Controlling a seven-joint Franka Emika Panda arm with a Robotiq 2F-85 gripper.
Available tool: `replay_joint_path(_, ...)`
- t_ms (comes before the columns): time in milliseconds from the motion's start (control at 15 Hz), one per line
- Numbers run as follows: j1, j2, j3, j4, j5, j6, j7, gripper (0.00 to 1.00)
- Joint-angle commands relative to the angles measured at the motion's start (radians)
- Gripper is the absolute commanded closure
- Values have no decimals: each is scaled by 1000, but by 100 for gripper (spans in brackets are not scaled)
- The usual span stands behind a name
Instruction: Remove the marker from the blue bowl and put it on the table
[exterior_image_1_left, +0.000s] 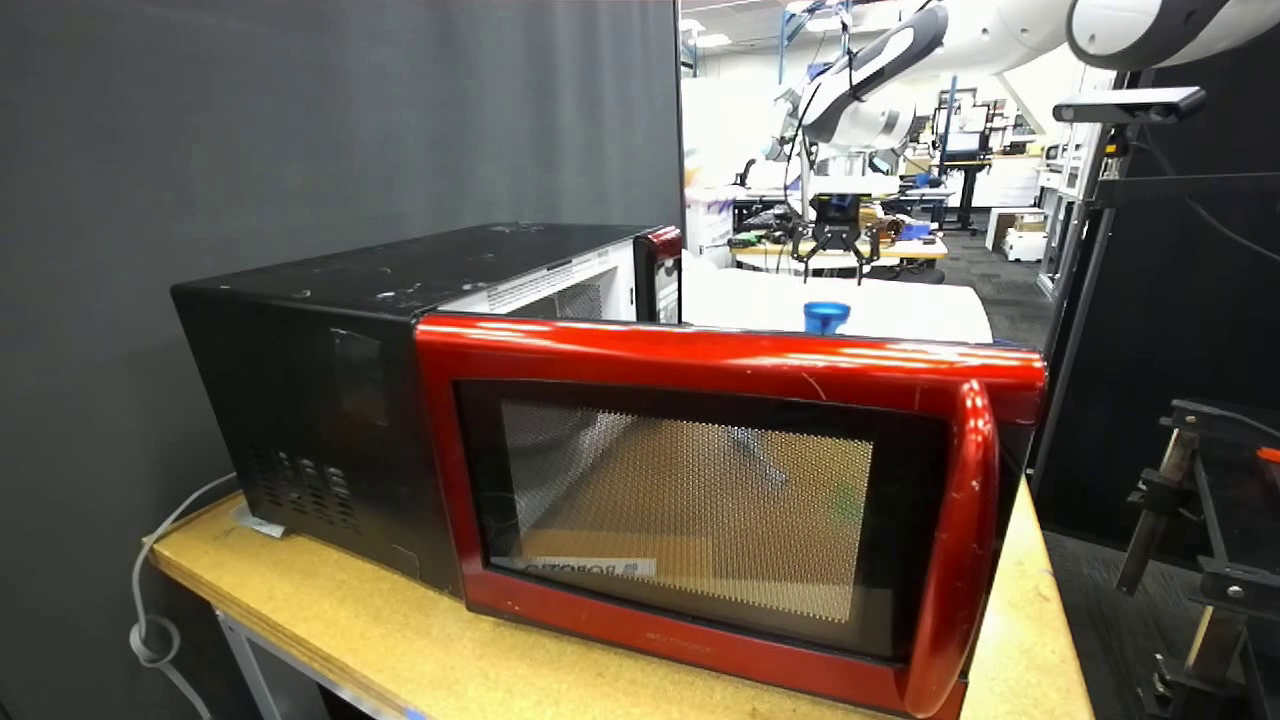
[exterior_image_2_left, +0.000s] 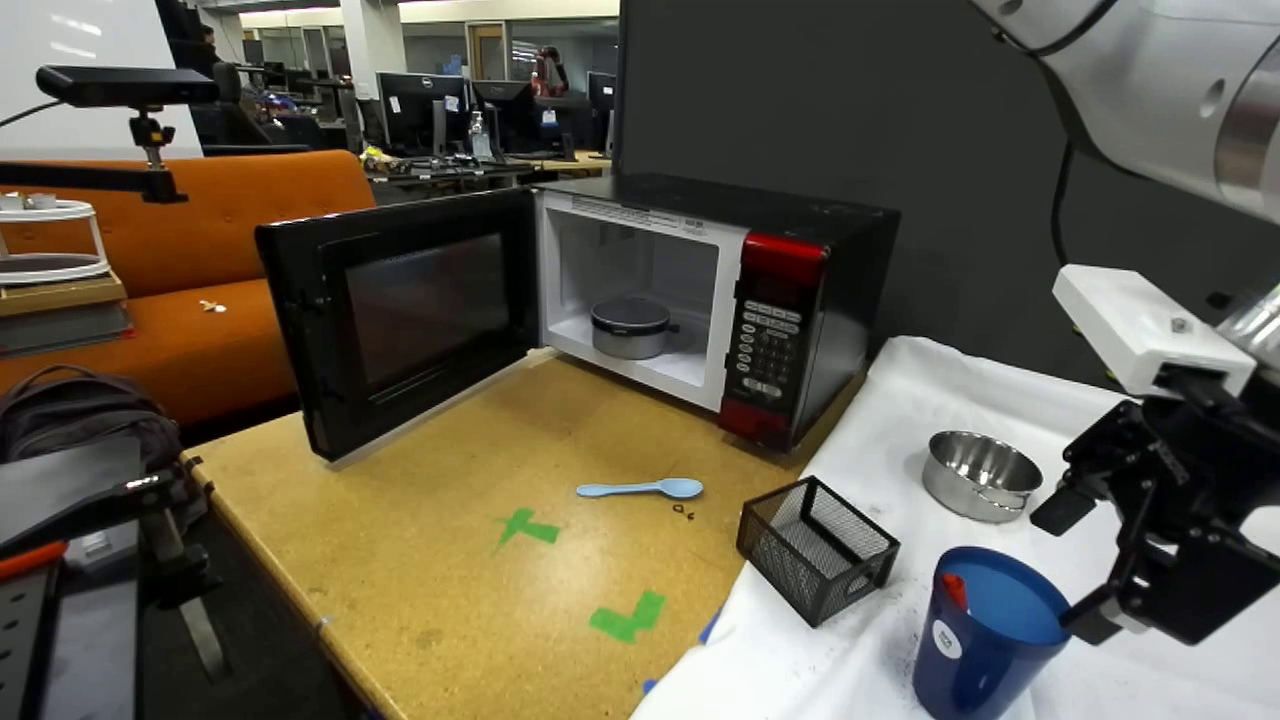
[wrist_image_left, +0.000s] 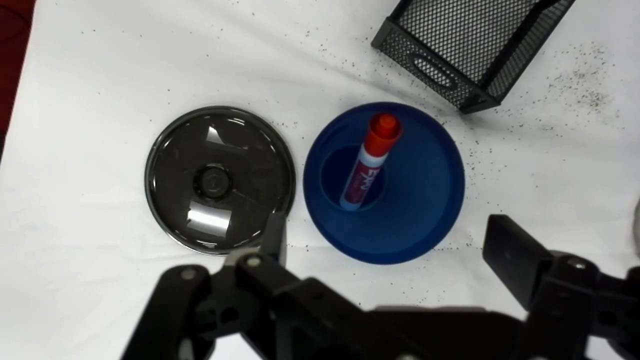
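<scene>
The blue bowl is a deep, cup-like blue container (exterior_image_2_left: 985, 655) standing upright on the white-covered table (exterior_image_2_left: 905, 410). It also shows in an exterior view (exterior_image_1_left: 826, 318) and in the wrist view (wrist_image_left: 425, 200). The marker (wrist_image_left: 370, 162), white with a red end and red label, leans inside it, red end up near the rim. Only its red end (exterior_image_2_left: 955, 590) shows above the inner wall in an exterior view; it is hidden in the other. My gripper (wrist_image_left: 390, 237) is open and empty above the bowl, fingers apart. It also shows in both exterior views (exterior_image_1_left: 834, 268) (exterior_image_2_left: 1080, 565).
A dark glass lid (wrist_image_left: 220, 145) lies beside the bowl. A black mesh basket (exterior_image_2_left: 815, 555) and a steel pot (exterior_image_2_left: 980, 475) stand nearby. The open red microwave (exterior_image_2_left: 785, 330), holding a lidded pot (exterior_image_2_left: 630, 335), stands on the wooden bench with a blue spoon (exterior_image_2_left: 640, 489).
</scene>
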Motion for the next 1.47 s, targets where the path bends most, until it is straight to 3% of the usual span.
replay_joint_path(0,-8,-3,8,8,-2,-43,-45,0)
replay_joint_path(267,-14,-15,21,-6,13,-85,-66,0)
replay_joint_path(400,-18,-21,16,-6,25,-115,-16,0)
replay_joint_path(1133,7,38,13,0,15,-51,-27,0)
replay_joint_path(1200,6,48,15,2,18,-42,-30,25)
replay_joint_path(1267,5,55,15,5,19,-38,-31,26)
replay_joint_path(1400,0,63,17,9,21,-35,-31,41)
